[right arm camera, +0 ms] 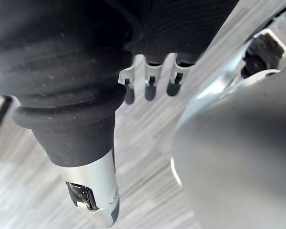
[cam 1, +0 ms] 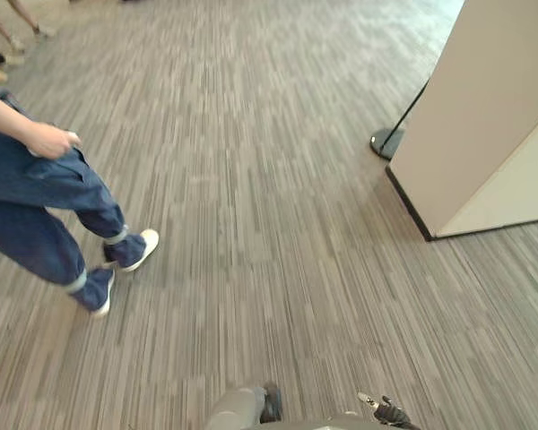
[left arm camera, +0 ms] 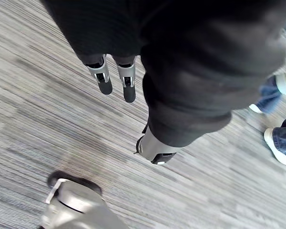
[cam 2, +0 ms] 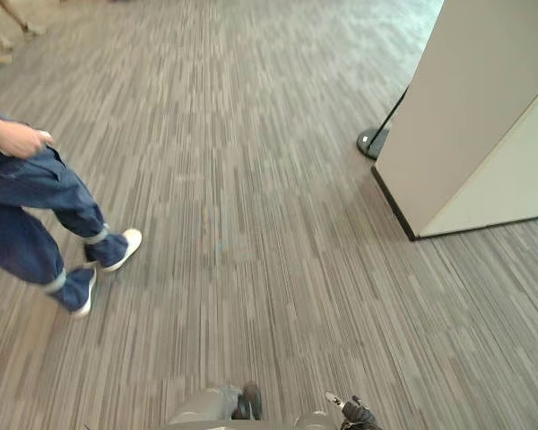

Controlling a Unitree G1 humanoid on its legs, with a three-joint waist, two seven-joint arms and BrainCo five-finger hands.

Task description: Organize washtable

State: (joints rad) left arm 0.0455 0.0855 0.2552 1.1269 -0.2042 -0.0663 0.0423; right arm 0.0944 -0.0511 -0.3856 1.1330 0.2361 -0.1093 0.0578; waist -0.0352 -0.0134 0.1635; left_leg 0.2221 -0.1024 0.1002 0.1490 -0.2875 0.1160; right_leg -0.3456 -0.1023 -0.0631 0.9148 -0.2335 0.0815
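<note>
A floor of grey carpet (cam 1: 269, 179) with fine lengthwise stripes is seen in both eye views. At the robot's right a tall beige panel (cam 1: 471, 116) with a dark strip along its foot is stood on the carpet. Just beside its far corner a round dark base (cam 1: 384, 141) is placed, with a thin black rod slanting up from it. At the left a person (cam 1: 31, 206) in blue trousers and white shoes is seen, one foot ahead of the other and one hand at the hip. The white shoes (left arm camera: 279, 143) are also caught in the left wrist view. There the left hand (left arm camera: 104, 78) is hung over the carpet, fingers straight and loosely apart, with nothing held. The right hand (right arm camera: 150, 83) is shown in its own wrist view above the same carpet, fingers straight and nothing grasped.
</note>
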